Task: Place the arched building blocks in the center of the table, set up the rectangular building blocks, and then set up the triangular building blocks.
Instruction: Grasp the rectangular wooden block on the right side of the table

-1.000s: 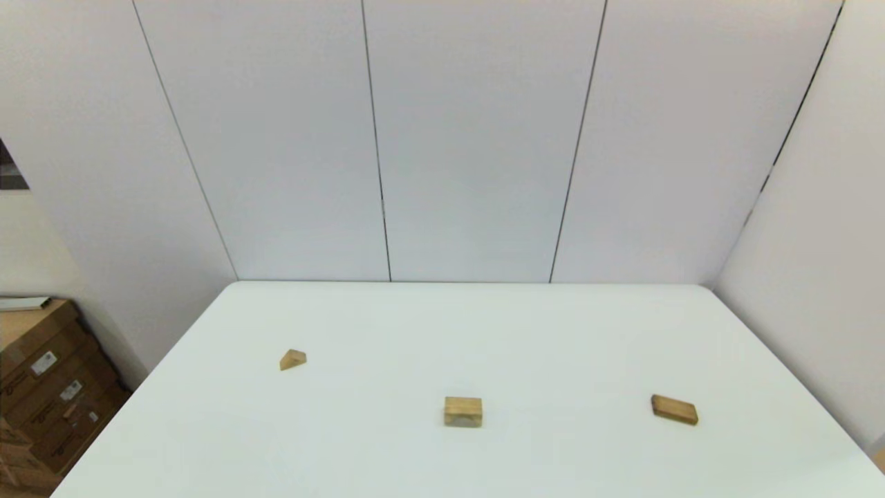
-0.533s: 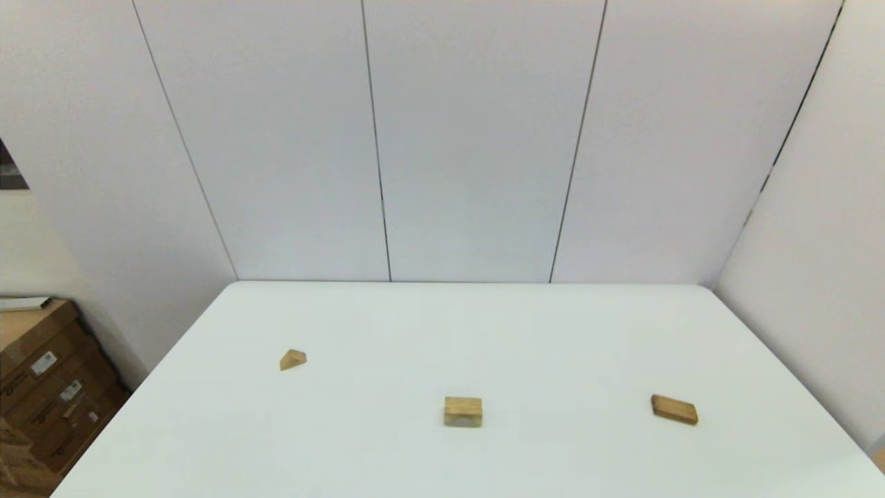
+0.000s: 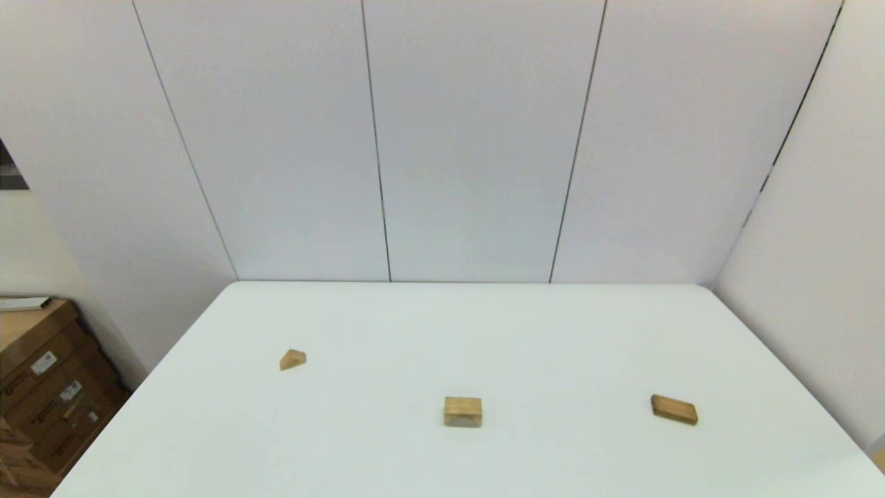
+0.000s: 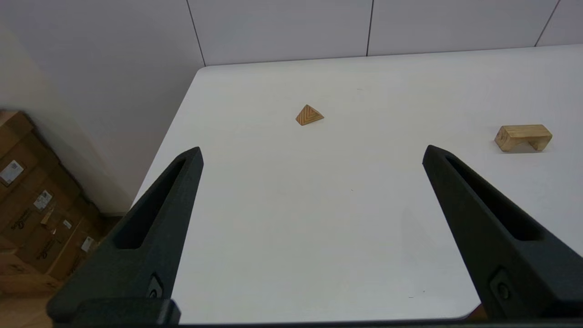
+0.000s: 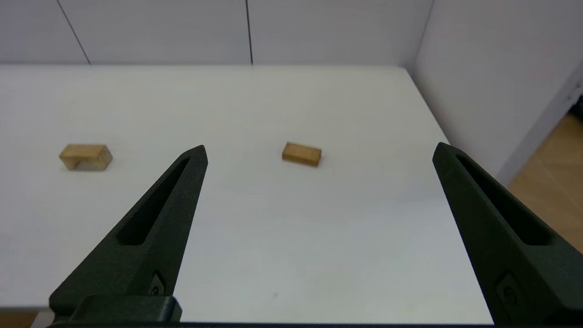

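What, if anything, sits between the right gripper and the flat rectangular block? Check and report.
Nothing visible does. The right gripper is open, back at the table's near edge, with only bare tabletop between it and the rectangular block. The arched block lies well off to the side.

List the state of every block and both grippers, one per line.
arched block: resting on the table, near its middle, untouched.
rectangular block: lying flat, toward the right side.
triangular block: resting toward the left side.
left gripper: open, empty, held back from the blocks.
right gripper: open, empty, held back from the blocks.
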`<control>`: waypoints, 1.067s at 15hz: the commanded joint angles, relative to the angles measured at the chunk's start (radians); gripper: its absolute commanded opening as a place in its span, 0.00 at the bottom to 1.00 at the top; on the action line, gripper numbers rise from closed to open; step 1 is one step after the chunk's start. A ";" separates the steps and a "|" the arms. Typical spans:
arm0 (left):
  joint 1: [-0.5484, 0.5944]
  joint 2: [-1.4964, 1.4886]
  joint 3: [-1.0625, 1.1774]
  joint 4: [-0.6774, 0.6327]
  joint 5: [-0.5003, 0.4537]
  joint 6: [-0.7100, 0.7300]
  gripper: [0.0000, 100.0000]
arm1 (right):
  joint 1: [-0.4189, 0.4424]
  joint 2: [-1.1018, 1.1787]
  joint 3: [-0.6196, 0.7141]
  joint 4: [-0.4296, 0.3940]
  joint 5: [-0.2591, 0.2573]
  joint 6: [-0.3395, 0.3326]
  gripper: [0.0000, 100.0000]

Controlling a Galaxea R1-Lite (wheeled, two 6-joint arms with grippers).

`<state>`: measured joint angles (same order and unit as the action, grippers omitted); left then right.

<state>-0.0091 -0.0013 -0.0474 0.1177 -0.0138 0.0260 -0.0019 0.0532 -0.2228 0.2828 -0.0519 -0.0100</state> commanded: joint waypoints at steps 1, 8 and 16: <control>0.000 0.001 0.000 0.000 0.000 0.002 1.00 | -0.009 0.409 -0.119 0.078 -0.005 0.059 1.00; 0.000 0.001 0.000 0.000 0.002 0.002 1.00 | -0.001 0.979 -0.239 -0.076 0.076 0.064 1.00; 0.000 0.001 0.000 0.000 0.005 -0.009 1.00 | 0.026 1.469 -0.385 -0.209 0.104 0.111 1.00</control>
<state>-0.0091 -0.0013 -0.0474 0.1177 -0.0089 0.0177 0.0070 1.3521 -0.5619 0.1004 0.0385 0.0898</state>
